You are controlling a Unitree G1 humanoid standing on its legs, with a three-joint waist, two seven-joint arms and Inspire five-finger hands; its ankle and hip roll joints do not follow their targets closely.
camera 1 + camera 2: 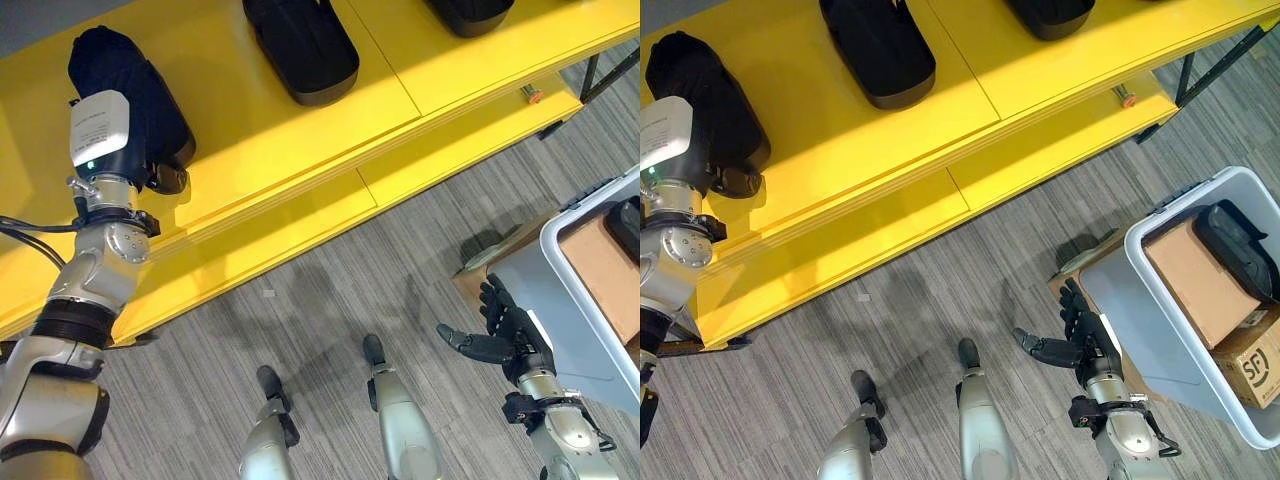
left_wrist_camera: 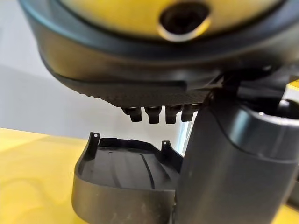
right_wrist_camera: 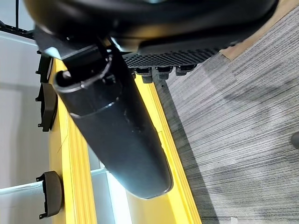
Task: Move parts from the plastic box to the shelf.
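Meanwhile left hand (image 1: 150, 150) fingers above curved matte-black part (image 1: 125, 85) on glossy yellow shelf (image 1: 300, 160); right hand (image 1: 1085, 345) fingers spread.

My arms are silver-grey jointed metal segments with black collars, each ending in a dark hand: left hand (image 1: 160, 165), right hand (image 1: 1080, 345), and a white-labelled wrist module on the left.

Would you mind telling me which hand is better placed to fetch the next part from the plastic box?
The right hand: it hovers open beside the plastic box, where a black part lies. The left hand is over the yellow shelf.
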